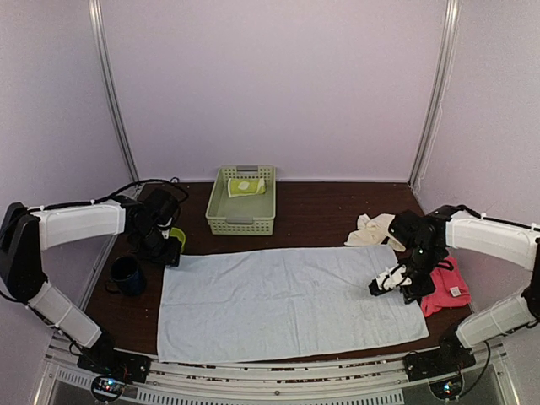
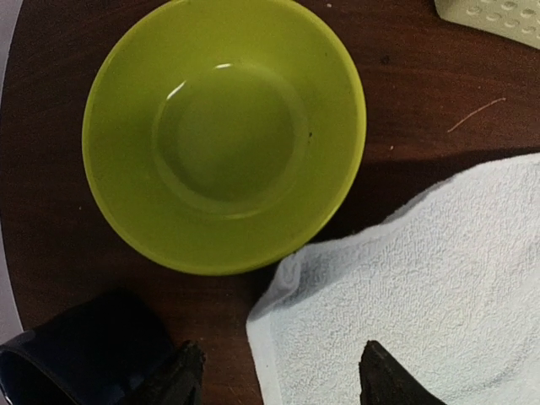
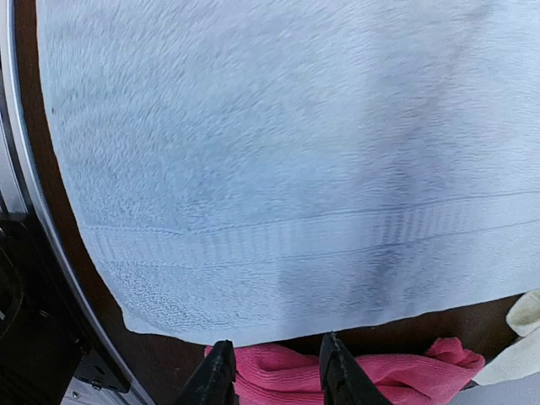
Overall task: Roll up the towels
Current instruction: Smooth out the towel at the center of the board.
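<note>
Lime-green towel (image 1: 245, 186) seems rolled in green plastic basket (image 1: 240, 226); large light-blue towel (image 1: 278, 299) flat; cream cloth (image 1: 371, 229), pink cloth (image 1: 445, 287) unrolled; left gripper (image 2: 278, 371), right gripper (image 3: 274, 371) jaws apart, empty

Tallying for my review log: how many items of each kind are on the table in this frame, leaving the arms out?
towels: 4 (light blue towel, cream towel, pink towel, lime-green towel)
basket: 1
bowl: 1
mug: 1
Total: 7
</note>
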You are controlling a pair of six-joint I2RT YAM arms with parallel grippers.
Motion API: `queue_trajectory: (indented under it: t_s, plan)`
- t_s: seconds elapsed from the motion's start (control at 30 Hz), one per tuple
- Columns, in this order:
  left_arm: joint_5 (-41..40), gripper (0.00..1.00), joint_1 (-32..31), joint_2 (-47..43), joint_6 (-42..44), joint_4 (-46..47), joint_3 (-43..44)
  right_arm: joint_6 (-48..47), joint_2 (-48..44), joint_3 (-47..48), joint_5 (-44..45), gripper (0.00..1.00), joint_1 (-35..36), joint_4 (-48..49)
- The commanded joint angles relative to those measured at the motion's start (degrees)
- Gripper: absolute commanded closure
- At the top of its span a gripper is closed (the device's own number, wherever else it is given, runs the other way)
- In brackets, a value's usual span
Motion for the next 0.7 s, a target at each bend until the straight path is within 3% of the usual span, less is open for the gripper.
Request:
queue_trajectory:
  t_s: [0.0, 0.3, 0.67]
  plan:
    - [2.2, 0.35, 2.3, 0.2, 1.9, 7.1, -0.4, 2.1, 5.8, 8.7, -10.6, 0.62, -5.4, -4.3]
    - [6.1, 0.45, 3.5, 4.1, 6.4, 9.5, 1.9, 8.6, 22.0, 26.3, -28.3, 0.64, -25.6, -5.4]
    - [0.8, 0.49, 3.5, 3.1, 5.9, 11.3, -0.9, 14.9, 23.6, 24.2, -28.4, 0.64, -29.2, 2.6]
